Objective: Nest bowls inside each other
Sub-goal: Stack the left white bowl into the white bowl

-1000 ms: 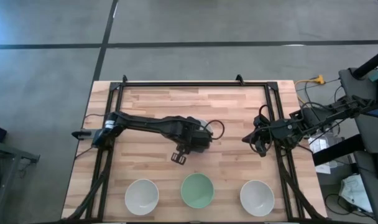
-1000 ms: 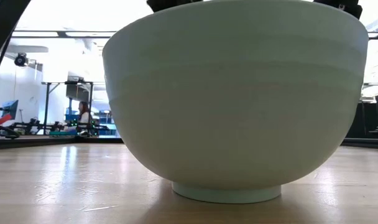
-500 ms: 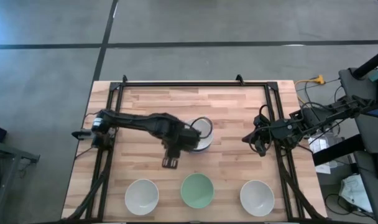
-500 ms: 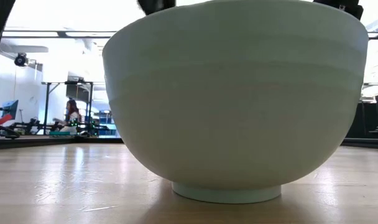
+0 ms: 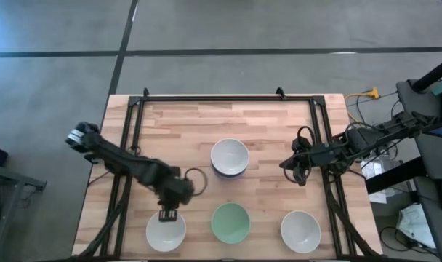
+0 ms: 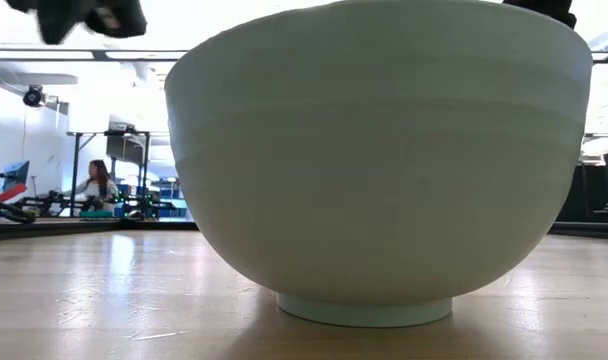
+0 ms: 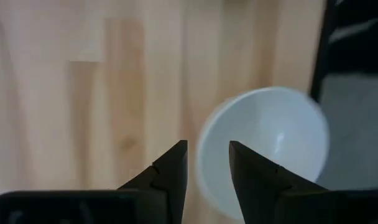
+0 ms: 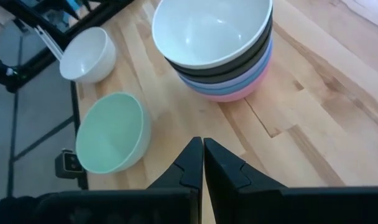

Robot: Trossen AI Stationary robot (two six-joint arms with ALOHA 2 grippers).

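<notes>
A stack of nested bowls [image 5: 229,157] stands mid-table, white on top, with black, blue and pink rims below it in the right wrist view [image 8: 217,50]. Along the near edge stand a white bowl [image 5: 166,230], a mint green bowl [image 5: 230,223] and another white bowl [image 5: 300,231], each on its foot. My left gripper [image 5: 168,212] is open over the far rim of the left white bowl [image 7: 263,149], whose rim shows between its fingers [image 7: 207,152]. My right gripper [image 5: 297,173] is shut [image 8: 203,146] and waits to the right of the stack.
A black frame rail [image 5: 126,182] runs along the table's sides and far edge. The mint green bowl [image 6: 379,170] fills the low view, with the left gripper [image 6: 84,15] above it at top left. A person [image 6: 94,185] sits far off in the room. Bare wood lies between stack and near bowls.
My left gripper has swung from over the stack toward the table's near left, ending above the left white bowl. The stack, hidden under the arm before, now shows in full with a white bowl on top.
</notes>
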